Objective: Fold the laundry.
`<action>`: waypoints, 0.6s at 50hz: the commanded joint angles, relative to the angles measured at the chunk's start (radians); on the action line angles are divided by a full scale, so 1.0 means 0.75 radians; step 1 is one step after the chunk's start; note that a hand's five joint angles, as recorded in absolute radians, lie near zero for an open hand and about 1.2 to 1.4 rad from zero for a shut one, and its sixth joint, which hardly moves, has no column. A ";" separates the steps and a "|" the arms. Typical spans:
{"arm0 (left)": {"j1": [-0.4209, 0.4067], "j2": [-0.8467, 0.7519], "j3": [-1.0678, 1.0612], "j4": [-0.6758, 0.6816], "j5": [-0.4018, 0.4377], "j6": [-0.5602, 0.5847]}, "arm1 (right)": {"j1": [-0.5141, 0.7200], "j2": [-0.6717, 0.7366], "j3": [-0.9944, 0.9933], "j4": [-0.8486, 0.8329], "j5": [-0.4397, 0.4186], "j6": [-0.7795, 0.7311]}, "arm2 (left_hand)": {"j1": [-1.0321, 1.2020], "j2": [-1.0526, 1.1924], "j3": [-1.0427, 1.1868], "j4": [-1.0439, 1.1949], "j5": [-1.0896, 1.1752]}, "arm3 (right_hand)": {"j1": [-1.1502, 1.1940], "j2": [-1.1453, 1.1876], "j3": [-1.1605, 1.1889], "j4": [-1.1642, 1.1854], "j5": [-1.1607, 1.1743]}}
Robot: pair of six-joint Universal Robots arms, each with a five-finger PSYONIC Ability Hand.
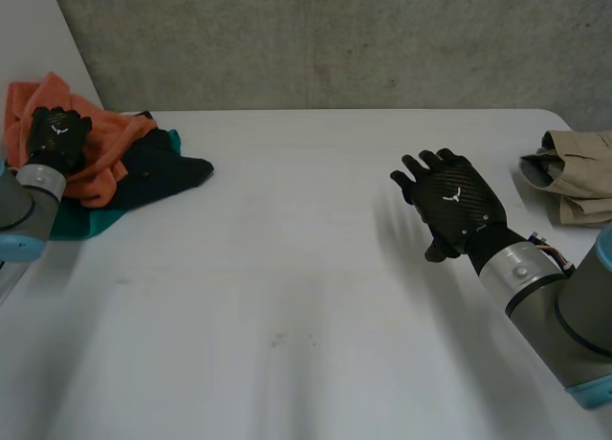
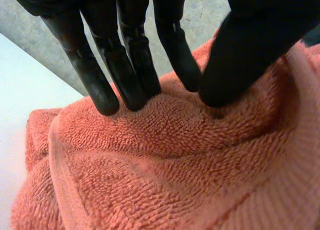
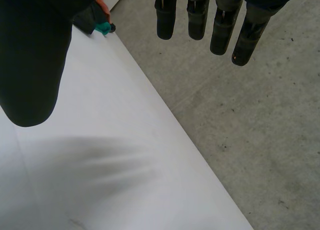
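An orange towel (image 1: 113, 145) lies on top of a laundry heap at the table's far left. My left hand (image 1: 57, 134) rests on it with fingers curled. In the left wrist view the fingers (image 2: 127, 75) and thumb lie over the orange towel (image 2: 175, 165) with none of it pinched between them. My right hand (image 1: 454, 203) hovers over the table right of centre, fingers spread and straight, holding nothing. The right wrist view shows its fingers (image 3: 220, 25) and thumb wide apart above the table edge.
Under the towel lie a dark garment (image 1: 158, 169) and a teal cloth (image 1: 81, 225). A folded beige garment (image 1: 579, 172) sits at the far right edge. The white table (image 1: 287, 297) stretches bare between the hands. Beyond its far edge is grey floor (image 3: 250, 140).
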 commanded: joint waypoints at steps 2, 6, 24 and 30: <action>-0.011 0.030 -0.031 0.039 -0.014 -0.002 | -0.001 -0.001 0.002 -0.001 0.001 0.001 | 0.376 0.379 0.392 0.378 0.393 | -0.036 -0.064 -0.052 -0.086 -0.077; -0.015 0.152 -0.142 0.080 -0.014 -0.020 | -0.001 -0.001 0.004 0.001 0.001 0.001 | 0.376 0.379 0.392 0.378 0.393 | -0.036 -0.064 -0.052 -0.086 -0.077; -0.003 0.212 -0.254 -0.185 0.039 -0.022 | -0.007 0.007 0.004 -0.001 -0.006 -0.001 | -0.946 -0.943 -0.931 -0.945 -0.930 | -0.036 -0.064 -0.052 -0.086 -0.077; -0.003 0.169 -0.242 -0.192 0.041 -0.020 | -0.007 0.028 0.002 -0.001 -0.010 -0.003 | -0.931 -0.928 -0.915 -0.929 -0.914 | -0.036 -0.064 -0.052 -0.086 -0.077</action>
